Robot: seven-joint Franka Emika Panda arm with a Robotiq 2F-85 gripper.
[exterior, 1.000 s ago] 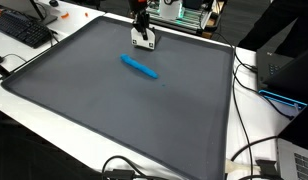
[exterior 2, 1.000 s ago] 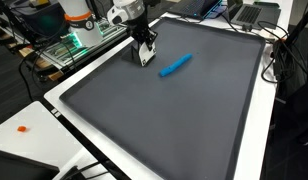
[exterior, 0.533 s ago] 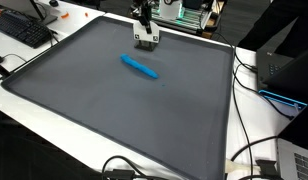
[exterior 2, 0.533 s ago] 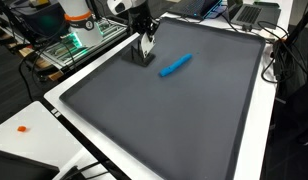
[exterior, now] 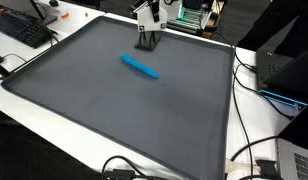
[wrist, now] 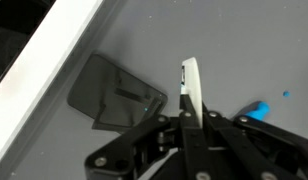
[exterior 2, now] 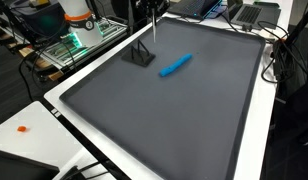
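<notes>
My gripper [wrist: 192, 120] is shut on a thin white flat piece [wrist: 190, 85] that stands edge-on between the jaws. It hangs above the far edge of the grey mat [exterior: 124, 110]. Right below it a dark grey stand [wrist: 114, 92] rests on the mat; it shows in both exterior views [exterior: 146, 40] [exterior 2: 142, 55]. The white piece [exterior: 146, 14] is well clear of the stand. A blue stick [exterior: 140, 67] [exterior 2: 175, 66] lies flat on the mat a short way from the stand; its tip shows in the wrist view [wrist: 257, 109].
The mat sits on a white table [exterior 2: 54, 110]. A black keyboard [exterior: 22, 28] lies off one corner. Cables [exterior: 252, 150] and a laptop [exterior: 284, 70] line one side. Green-lit equipment [exterior 2: 79, 38] stands behind the mat. A small orange item [exterior 2: 22, 128] lies on the table.
The gripper has risen up and a little sideways from the stand with the white piece in it. The dark stand stays on the mat. The blue stick has not moved.
</notes>
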